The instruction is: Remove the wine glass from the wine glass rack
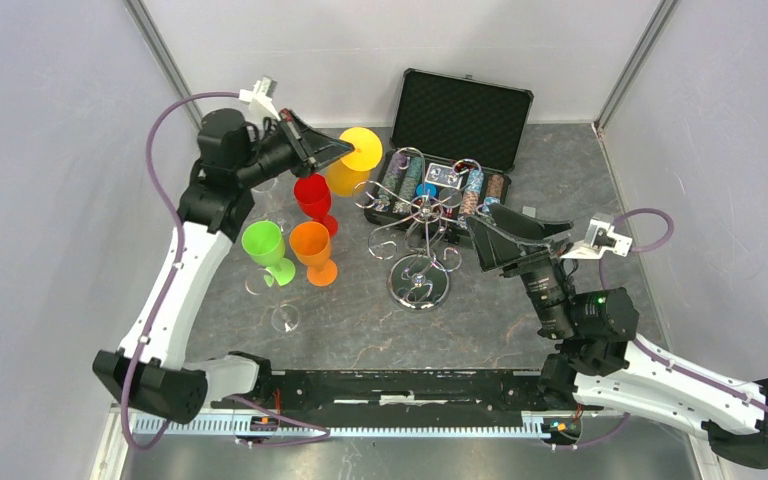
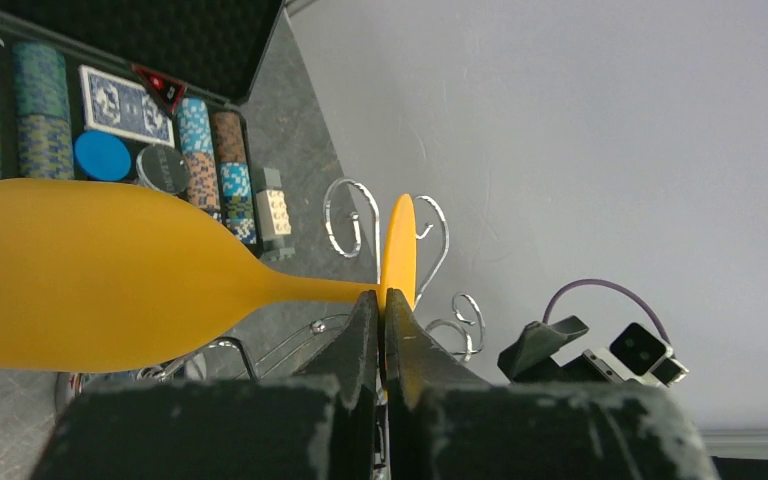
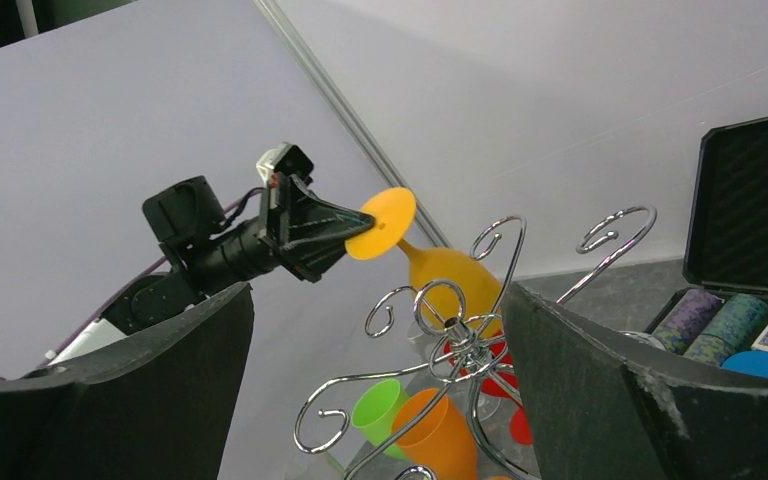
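- The round foot of the yellow plastic wine glass is between the fingers of the left pincer, which is squeezed tight on it
- See-through shapes on the grey table near the green plastic glass are too faint to make out
- There are four coloured glasses: the yellow one up in the air, then the green one, a red plastic glass and an orange plastic glass standing close together
- One shiny wire wine glass rack stands in the middle
- The yellow glass hangs upside down just left of the rack's curls; I cannot tell if it touches them
- The right pincer is spread wide with nothing in it, just right of the rack
- One open black case with poker chips sits behind the rack
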